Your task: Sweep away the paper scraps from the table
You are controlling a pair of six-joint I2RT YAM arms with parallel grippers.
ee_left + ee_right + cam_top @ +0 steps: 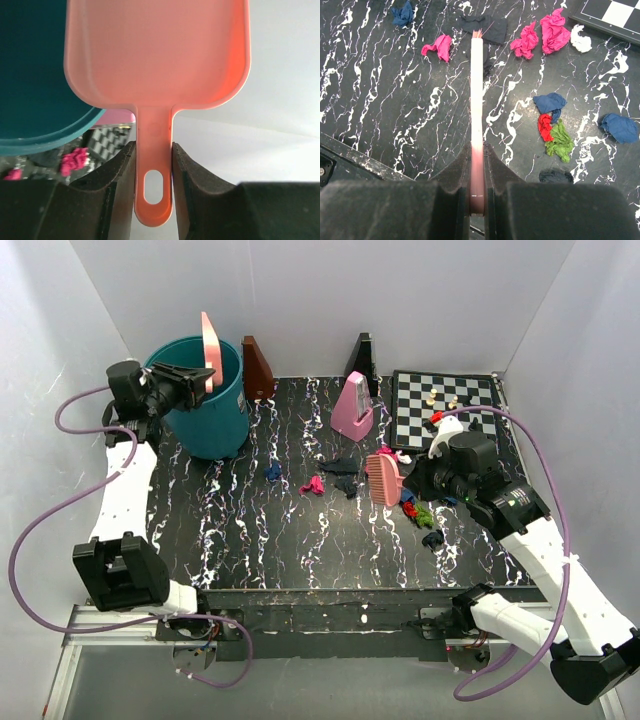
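Note:
My left gripper (190, 380) is shut on the handle of a pink dustpan (210, 345), held tilted up over a teal bin (205, 410). In the left wrist view, the dustpan (157, 55) looks empty and its handle sits between my fingers (120, 170). My right gripper (425, 480) is shut on a pink brush (383, 478), held above the black veined table (250, 530). Paper scraps lie around the brush: magenta (439, 46), dark blue (550, 103), red (545, 126), green (561, 142) and white (581, 39). The brush (477, 100) shows edge-on.
A chessboard (445, 405) with small pieces lies at the back right. A pink metronome (352, 408), a brown one (257, 368) and a black one (362, 362) stand along the back. White walls enclose the table on three sides.

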